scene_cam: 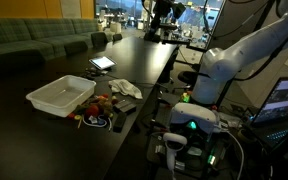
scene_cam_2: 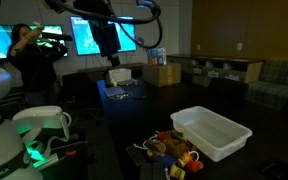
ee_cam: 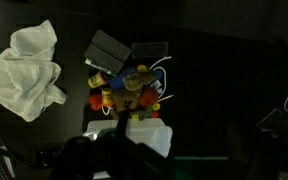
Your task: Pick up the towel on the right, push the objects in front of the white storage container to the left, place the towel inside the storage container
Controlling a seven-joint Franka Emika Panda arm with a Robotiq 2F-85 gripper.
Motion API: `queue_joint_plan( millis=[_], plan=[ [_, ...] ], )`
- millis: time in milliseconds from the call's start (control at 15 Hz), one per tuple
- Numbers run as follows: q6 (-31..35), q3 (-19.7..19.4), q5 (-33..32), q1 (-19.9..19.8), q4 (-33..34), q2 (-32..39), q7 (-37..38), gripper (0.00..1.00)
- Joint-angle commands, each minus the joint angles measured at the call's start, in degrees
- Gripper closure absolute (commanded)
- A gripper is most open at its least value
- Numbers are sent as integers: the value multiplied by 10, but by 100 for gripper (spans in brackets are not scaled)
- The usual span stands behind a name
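My pincer is spread wide up here, and the towel lies so near the toys I might snag one too.

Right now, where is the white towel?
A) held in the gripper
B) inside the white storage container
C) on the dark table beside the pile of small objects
C: the towel lies on the dark table beside the pile of colorful toys, outside the storage container.
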Motion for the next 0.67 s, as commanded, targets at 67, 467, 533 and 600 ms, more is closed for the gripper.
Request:
queue_joint_plan(
  millis=[67,467,533,600],
  plan=[
    [6,8,-7,-11,2,7,-9,0],
    [204,-61,-10,30,45,217,-85,0],
    [237,-70,-8,35,50,254,-91,0],
    [259,-85,-1,45,63,290,-105,0]
  ],
)
